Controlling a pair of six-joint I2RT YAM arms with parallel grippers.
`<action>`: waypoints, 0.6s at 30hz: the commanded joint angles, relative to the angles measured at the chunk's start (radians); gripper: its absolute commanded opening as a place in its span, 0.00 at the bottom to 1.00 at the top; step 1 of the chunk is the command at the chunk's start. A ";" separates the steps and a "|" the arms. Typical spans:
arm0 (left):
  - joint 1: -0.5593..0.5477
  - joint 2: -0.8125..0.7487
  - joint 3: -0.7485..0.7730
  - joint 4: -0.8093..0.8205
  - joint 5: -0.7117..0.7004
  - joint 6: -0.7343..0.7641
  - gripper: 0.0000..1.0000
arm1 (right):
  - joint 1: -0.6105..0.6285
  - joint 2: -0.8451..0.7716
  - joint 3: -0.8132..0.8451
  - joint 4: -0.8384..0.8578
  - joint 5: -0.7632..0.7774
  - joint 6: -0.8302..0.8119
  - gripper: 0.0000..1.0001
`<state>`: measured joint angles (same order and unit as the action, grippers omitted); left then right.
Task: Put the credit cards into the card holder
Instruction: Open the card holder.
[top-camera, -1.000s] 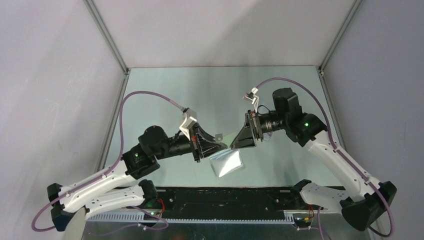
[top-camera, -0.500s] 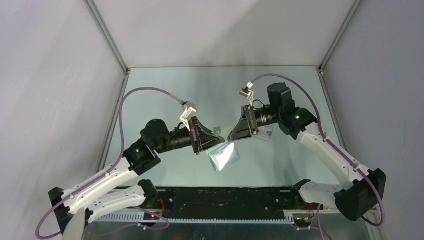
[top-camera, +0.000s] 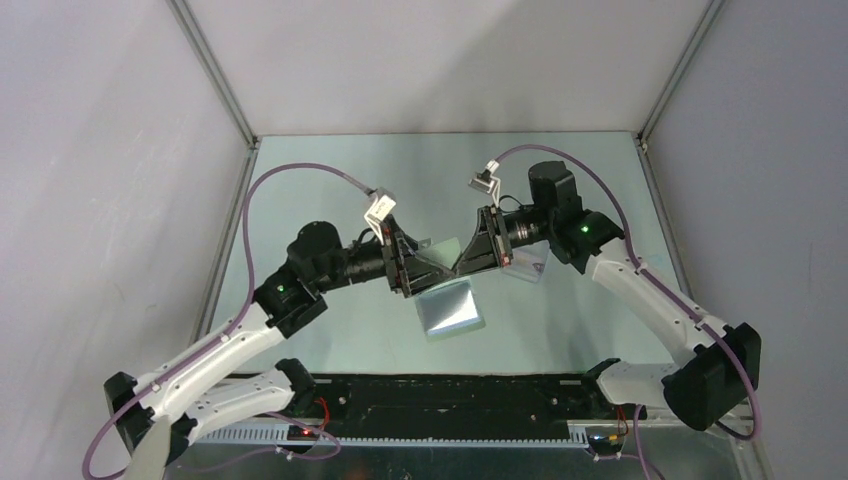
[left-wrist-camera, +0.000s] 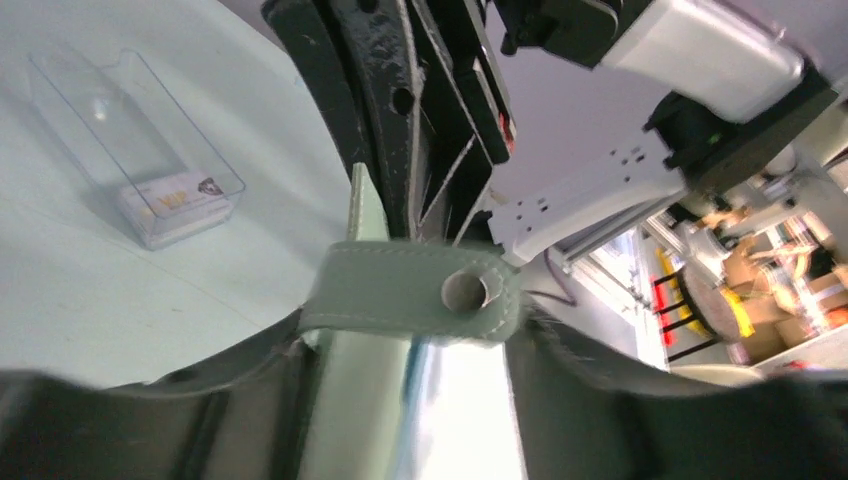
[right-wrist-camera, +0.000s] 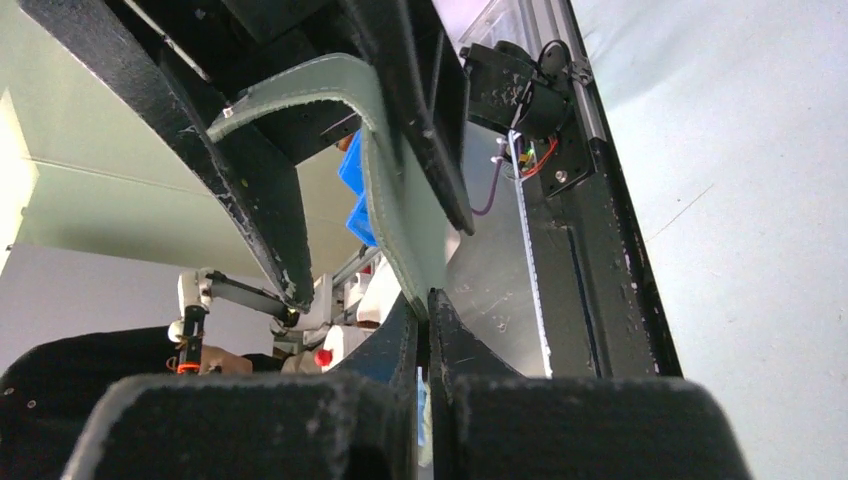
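Note:
The card holder (top-camera: 440, 250), a grey-green wallet with a snap strap (left-wrist-camera: 400, 290), hangs above the table between both grippers. My right gripper (right-wrist-camera: 428, 300) is shut on the edge of its flap (right-wrist-camera: 390, 200) and meets it from the right (top-camera: 462, 265). My left gripper (top-camera: 425, 270) has its fingers apart, with the holder's body and a bright pale panel (left-wrist-camera: 470, 410) lying between them. A pale shiny rectangle (top-camera: 450, 308) shows just below the grippers; I cannot tell whether it is a card or part of the holder. Whitish credit cards (left-wrist-camera: 175, 197) lie inside a clear case.
The clear plastic case (top-camera: 527, 265) lies on the table right of centre, under the right wrist, seen at upper left in the left wrist view (left-wrist-camera: 90, 110). A black rail (top-camera: 450, 392) runs along the near edge between the arm bases. Metal frame posts stand at the back corners.
Both grippers have moved closer together and slightly farther back. The right gripper went from wide open to shut on the holder's flap. The left gripper's jaws have parted.

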<state>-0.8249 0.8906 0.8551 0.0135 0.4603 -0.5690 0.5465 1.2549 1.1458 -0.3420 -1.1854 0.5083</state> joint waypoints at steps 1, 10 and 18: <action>0.065 -0.002 0.005 0.042 0.019 -0.123 0.82 | -0.029 0.010 0.038 0.050 0.011 0.072 0.00; 0.192 -0.101 -0.139 0.043 0.020 -0.223 0.99 | -0.144 0.029 0.038 0.050 0.031 0.257 0.00; 0.233 -0.230 -0.283 0.041 -0.044 -0.273 0.97 | -0.184 0.008 0.039 0.046 0.036 0.310 0.00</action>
<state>-0.6071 0.7120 0.6132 0.0383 0.4580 -0.7986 0.3759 1.2903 1.1461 -0.3195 -1.1400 0.7650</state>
